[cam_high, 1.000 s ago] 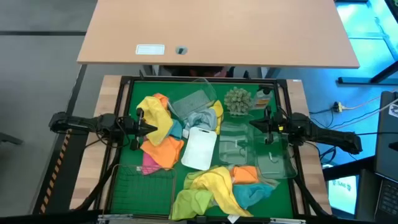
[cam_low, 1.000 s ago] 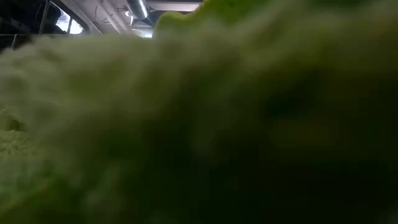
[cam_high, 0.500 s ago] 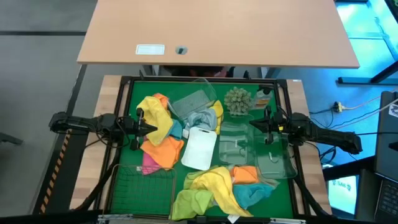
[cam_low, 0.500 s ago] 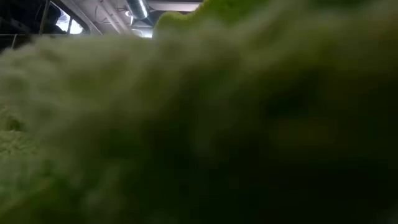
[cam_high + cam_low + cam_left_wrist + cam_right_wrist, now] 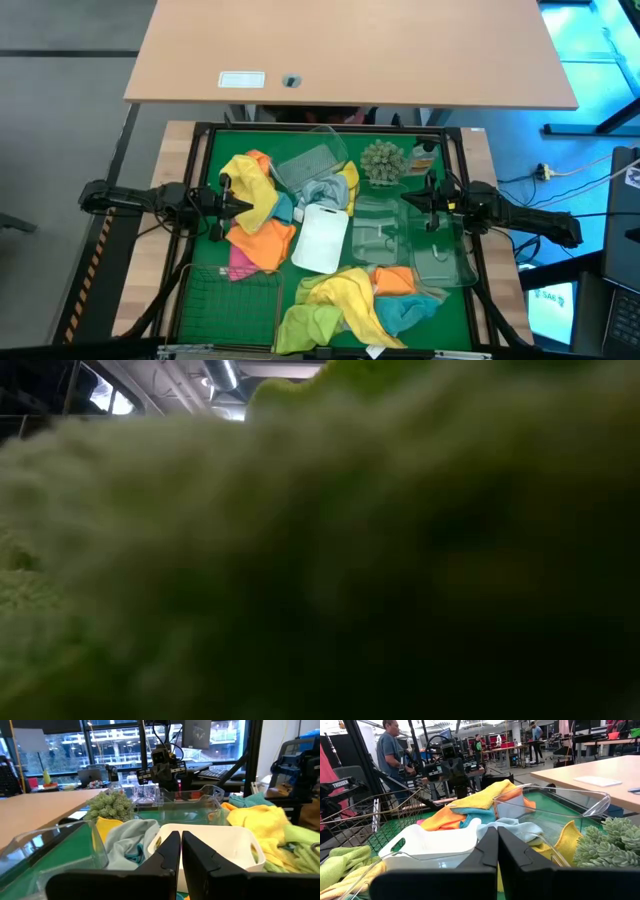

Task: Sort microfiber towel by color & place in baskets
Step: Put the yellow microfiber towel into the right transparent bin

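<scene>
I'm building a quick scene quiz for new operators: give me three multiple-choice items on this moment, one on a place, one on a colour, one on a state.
1. Where does the white tray lie?
A. mid-table
B. inside the wire basket
C. on the beige desk

2. What colour is the towel heaped by the left gripper?
A. purple
B. yellow
C. black

3. How are the right gripper fingers?
A. wide open
B. shut, empty
C. clamped on the plant

Answers: 1 A, it sits among the towels on the green mat; 2 B, the yellow towel lies there; 3 B, its fingers meet with nothing between.
</scene>
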Available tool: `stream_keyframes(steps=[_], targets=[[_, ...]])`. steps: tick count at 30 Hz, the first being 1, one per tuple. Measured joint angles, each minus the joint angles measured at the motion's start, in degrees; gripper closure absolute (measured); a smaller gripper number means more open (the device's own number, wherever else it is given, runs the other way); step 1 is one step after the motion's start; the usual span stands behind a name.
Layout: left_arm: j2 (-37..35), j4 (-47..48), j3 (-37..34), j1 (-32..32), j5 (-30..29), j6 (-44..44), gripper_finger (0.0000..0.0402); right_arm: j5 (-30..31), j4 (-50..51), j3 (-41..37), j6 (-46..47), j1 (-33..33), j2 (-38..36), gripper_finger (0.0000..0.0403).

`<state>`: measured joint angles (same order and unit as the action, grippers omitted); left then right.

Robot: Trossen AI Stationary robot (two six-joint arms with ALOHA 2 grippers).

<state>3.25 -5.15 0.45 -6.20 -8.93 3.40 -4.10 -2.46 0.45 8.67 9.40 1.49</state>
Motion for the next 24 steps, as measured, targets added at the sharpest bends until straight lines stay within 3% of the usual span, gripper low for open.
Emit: stream_keyframes(steps=[15,19,24], targets=[[0.0,0.0,0.0,0.0,-0.8,0.2,0.0388,-1.4,-2.1,0.0,2.3,0.0,0.0,0.0388],[0.0,0.0,0.0,0.0,-0.8,0.2,0.0388,-2.1,-7.3,0.0,8.5,0.0,0.0,0.0328],[0.0,0.0,0.0,0.0,-0.8,0.1,0.0388,-4.3,-15.8,0.8,11.6,-0.1,0.5,0.0214]])
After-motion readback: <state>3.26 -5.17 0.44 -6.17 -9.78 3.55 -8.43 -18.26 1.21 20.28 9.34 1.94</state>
